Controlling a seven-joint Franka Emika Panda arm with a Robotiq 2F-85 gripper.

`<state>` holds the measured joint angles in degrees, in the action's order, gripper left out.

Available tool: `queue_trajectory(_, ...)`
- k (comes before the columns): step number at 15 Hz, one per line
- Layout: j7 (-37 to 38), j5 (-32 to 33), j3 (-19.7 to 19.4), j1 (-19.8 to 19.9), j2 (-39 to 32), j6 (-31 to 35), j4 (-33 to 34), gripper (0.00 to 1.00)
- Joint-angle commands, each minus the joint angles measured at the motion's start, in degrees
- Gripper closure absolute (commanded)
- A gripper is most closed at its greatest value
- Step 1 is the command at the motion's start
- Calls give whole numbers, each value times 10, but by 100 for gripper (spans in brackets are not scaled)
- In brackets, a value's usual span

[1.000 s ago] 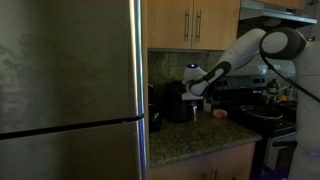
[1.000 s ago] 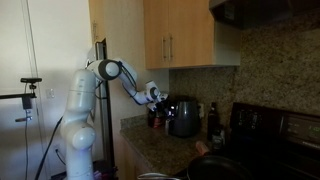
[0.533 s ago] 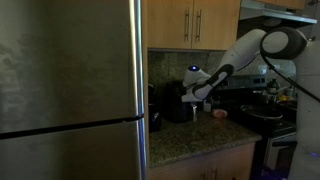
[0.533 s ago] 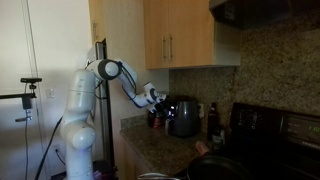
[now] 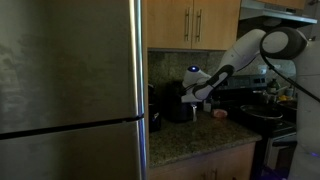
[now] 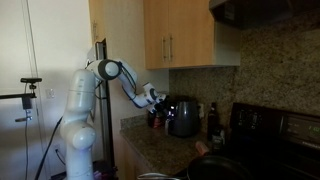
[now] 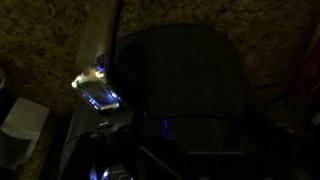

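One tool [image 5: 188,93], jaws spread wide with nothing in them, hovers just beside the dark appliance [image 5: 177,104] at the back of the surface [image 5: 195,142]. Over the last second it has barely stirred, so the approach sits paused short of contact. The wrist view is murky; that dark round bulk is probably the same appliance. Count: several appliances, one small cup [image 5: 220,114], one refrigerator [image 5: 70,90], several cabinet doors [image 5: 170,25].

You face a dark grey, rounded appliance [image 6: 183,118] with a pot-like body, standing upright toward the back of the speckled granite countertop [image 6: 158,146], close to its wall edge, and showing only as a dim black bulk in the wrist view.
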<state>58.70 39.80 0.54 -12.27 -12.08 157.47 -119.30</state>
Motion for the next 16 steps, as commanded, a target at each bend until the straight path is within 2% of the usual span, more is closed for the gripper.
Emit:
queue_trajectory(1, 37, 75, -19, -9, -3, 9, 10, 0)
queue_trajectory(4, 60, 103, -14, -8, -2, -1, 6, 0)
queue_trajectory(6, 40, 77, -3, 1, -3, 14, -1, 0)
queue_trajectory(10, 21, 77, -1, 7, -7, 41, -2, 0)
queue_trajectory(12, -36, 21, 17, 21, -6, 60, -16, 0)
queue_trajectory(13, -83, -33, 32, 32, -6, 71, -26, 0)
queue_trajectory(14, -129, -93, 121, 86, 76, 22, -71, 0)
queue_trajectory(16, -204, -193, 122, 71, 94, -8, -47, 0)
